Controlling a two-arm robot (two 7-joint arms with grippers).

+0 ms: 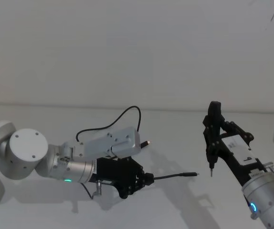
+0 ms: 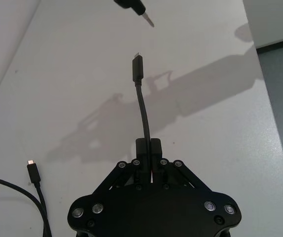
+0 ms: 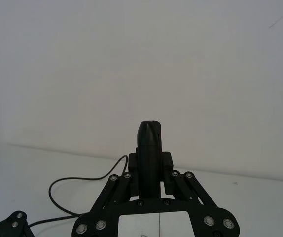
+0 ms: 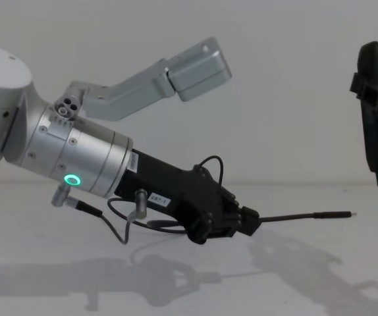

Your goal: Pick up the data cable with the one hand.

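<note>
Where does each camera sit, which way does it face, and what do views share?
Head: high, looking forward and down at left tool and right tool.
Chest: low, looking across the table; left tool central, right tool at the edge.
Left wrist: behind the left tool, looking along the data cable it clamps.
Right wrist: behind the right tool, facing the wall; it clamps a black pointed stick.
Shared: head and chest both show the clamped cable.

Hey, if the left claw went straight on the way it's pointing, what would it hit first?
Probably the pointed tool held in the right claw. The left claw is shut on the data cable, whose plug leads toward that tip; depth is unclear, so it may pass just beside it.
</note>
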